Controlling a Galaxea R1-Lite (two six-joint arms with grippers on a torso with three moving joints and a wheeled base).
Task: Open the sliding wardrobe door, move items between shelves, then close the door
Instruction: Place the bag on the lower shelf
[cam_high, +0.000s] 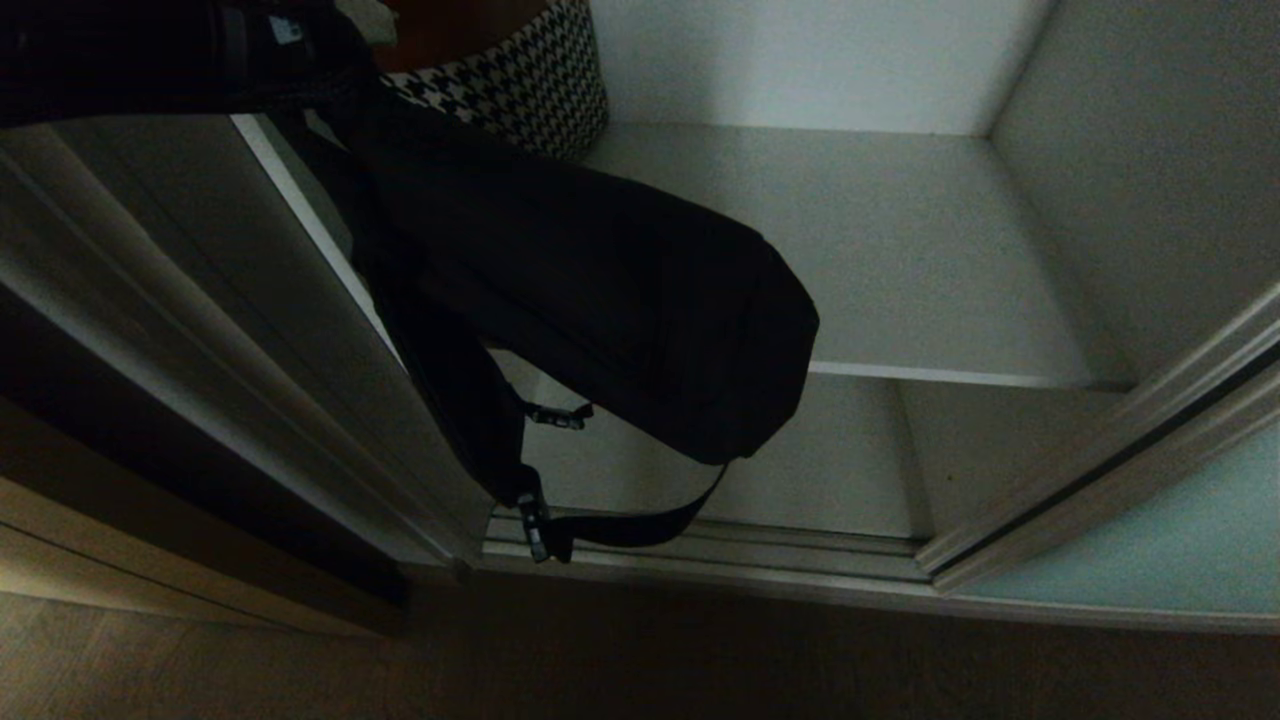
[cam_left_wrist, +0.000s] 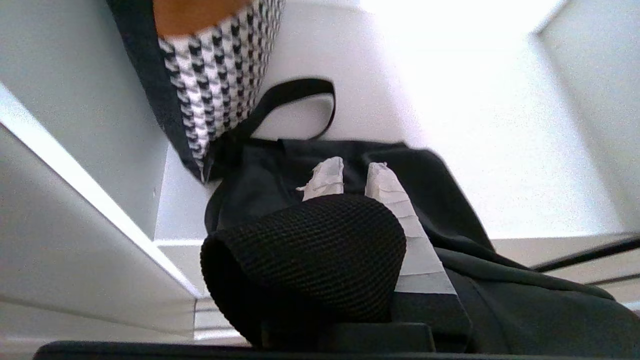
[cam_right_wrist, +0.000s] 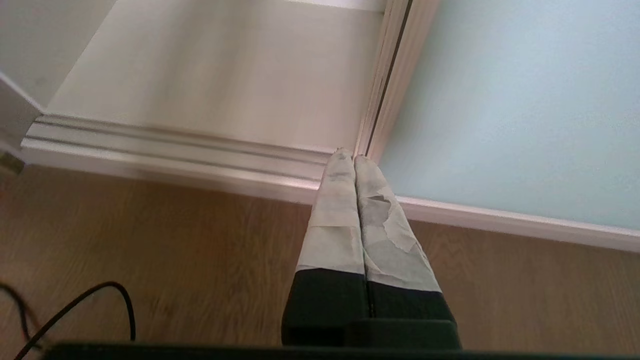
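Open wardrobe shelf (cam_high: 900, 250): left pincer (cam_left_wrist: 350, 175) clamps black bundle (cam_high: 620, 300), hanging over edge.

Left end effector (cam_left_wrist: 355, 172): two tapered fingers (cam_left_wrist: 385, 187) wrapped in ribbed, frayed white tape above black bases. Right end effector (cam_right_wrist: 354, 159): two slim fingers (cam_right_wrist: 340, 210) in torn, greyish-white tape, black lower sections, on a black mount.

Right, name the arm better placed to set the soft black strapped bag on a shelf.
Left. The left gripper is already shut on the soft black fabric bag over the white-grey shelf; the right gripper is shut, empty, near the floor.
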